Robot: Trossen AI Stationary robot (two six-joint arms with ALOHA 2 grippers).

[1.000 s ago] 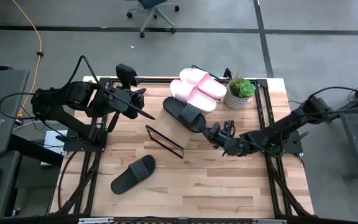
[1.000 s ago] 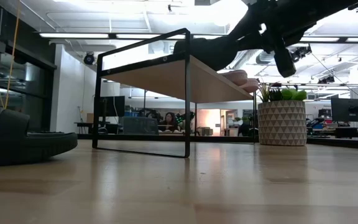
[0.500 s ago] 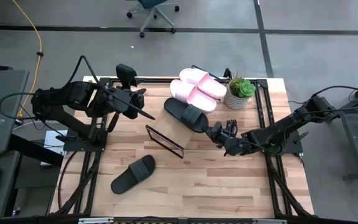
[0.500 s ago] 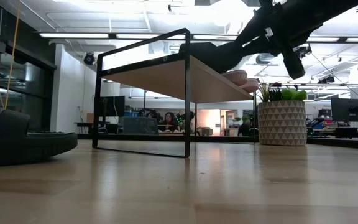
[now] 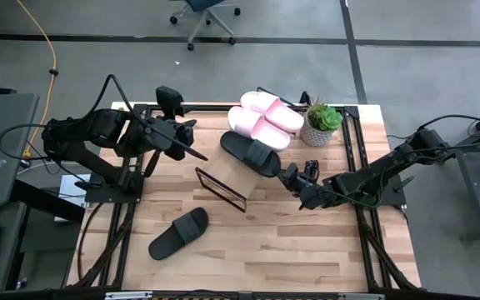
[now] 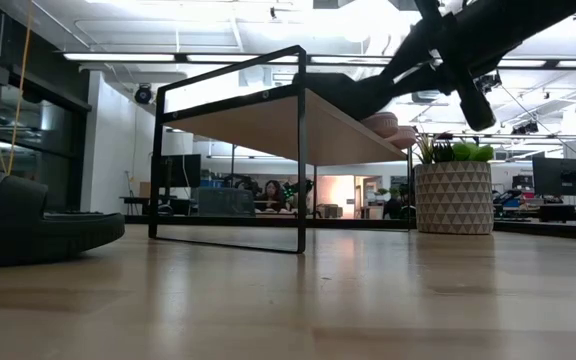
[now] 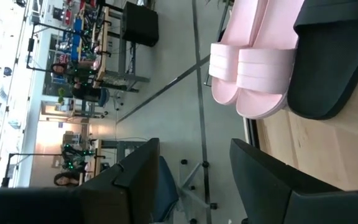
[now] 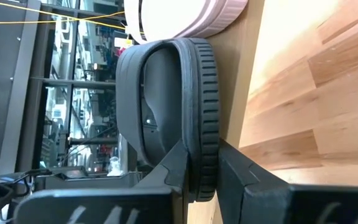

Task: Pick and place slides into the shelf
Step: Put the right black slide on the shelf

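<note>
- Since a second ago, the right hand (image 5: pixel 294 177) has carried its black slide (image 5: pixel 249 152) slightly further onto the shelf (image 5: pixel 226 178).
- Its fingers (image 8: pixel 232 168) pinch the sole's edge, probably so the slide can be laid flat on the level board.
- Beside it, two pink slides (image 5: pixel 264 117) sit at the shelf's far end.
- Left hand (image 5: pixel 192 152) hangs spread and empty, waiting.
- Count: two pink, two black; the other black slide (image 5: pixel 178 233) lies on the desk (image 5: pixel 290 242).

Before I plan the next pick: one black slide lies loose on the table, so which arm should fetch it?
Probably the left. The left gripper is open and empty, nearer the loose black slide. The right gripper is shut on the other black slide at the shelf.
</note>
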